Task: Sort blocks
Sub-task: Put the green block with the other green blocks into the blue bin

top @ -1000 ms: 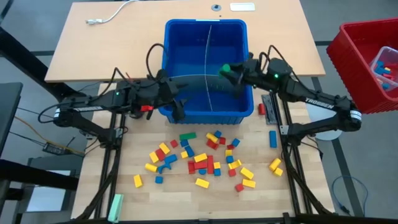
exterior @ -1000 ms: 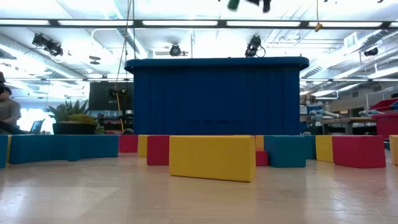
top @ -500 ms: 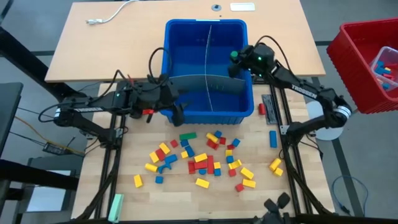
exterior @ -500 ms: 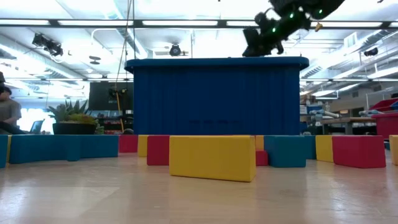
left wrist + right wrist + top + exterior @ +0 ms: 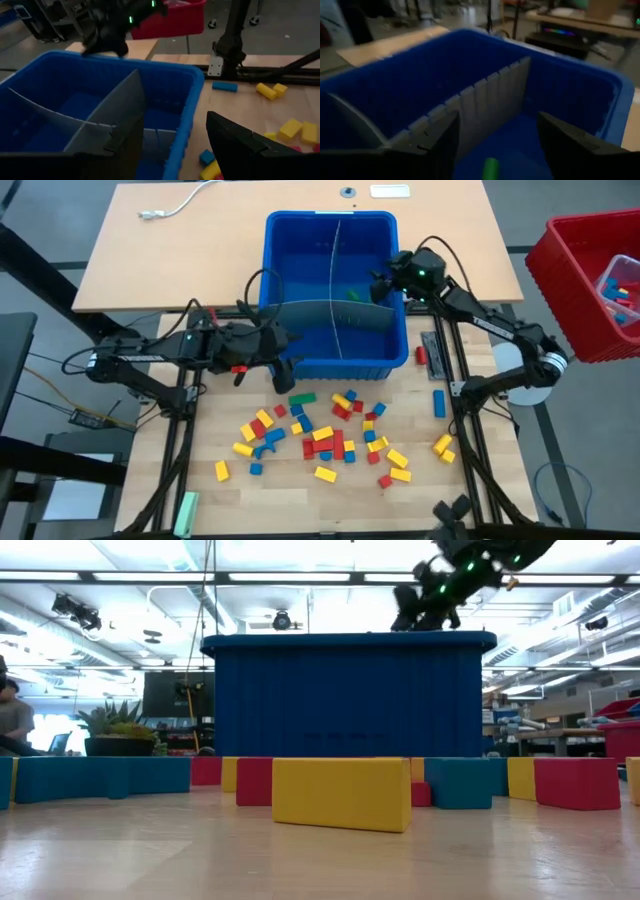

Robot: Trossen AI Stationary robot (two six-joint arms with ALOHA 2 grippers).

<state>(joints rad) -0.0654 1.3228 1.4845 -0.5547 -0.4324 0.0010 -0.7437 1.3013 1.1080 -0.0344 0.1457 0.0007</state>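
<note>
High view: the blue bin [image 5: 335, 290] sits mid-table, split by grey ridged dividers [image 5: 335, 315] into compartments, so each colour can have its own cell. The right gripper [image 5: 378, 283] hangs over the bin's right rear compartment, and a green block [image 5: 352, 296] lies just beside it inside that cell. The left gripper [image 5: 283, 370] hovers at the bin's front left corner, over the table edge of the pile, placed for the next pick. The blocks [image 5: 330, 438], red, yellow, green and blue, lie scattered on the wooden table [image 5: 210, 510] in front of the bin, with a few strays to the right.

Low view: a yellow block [image 5: 340, 793] stands nearest, others in a row behind it, the bin wall beyond. The right gripper [image 5: 420, 608] sits just above the rim, high enough to clear it.

Left wrist view: the left gripper's fingers [image 5: 235, 145] are spread wide with nothing between them, looking down over the bin's corner and the blocks beside it.

Right wrist view: the right gripper's fingers [image 5: 570, 145] are parted and empty. The green block [image 5: 490, 169] shows below between them, probably in mid-fall or just landed; the blur leaves that unsettled.
</note>
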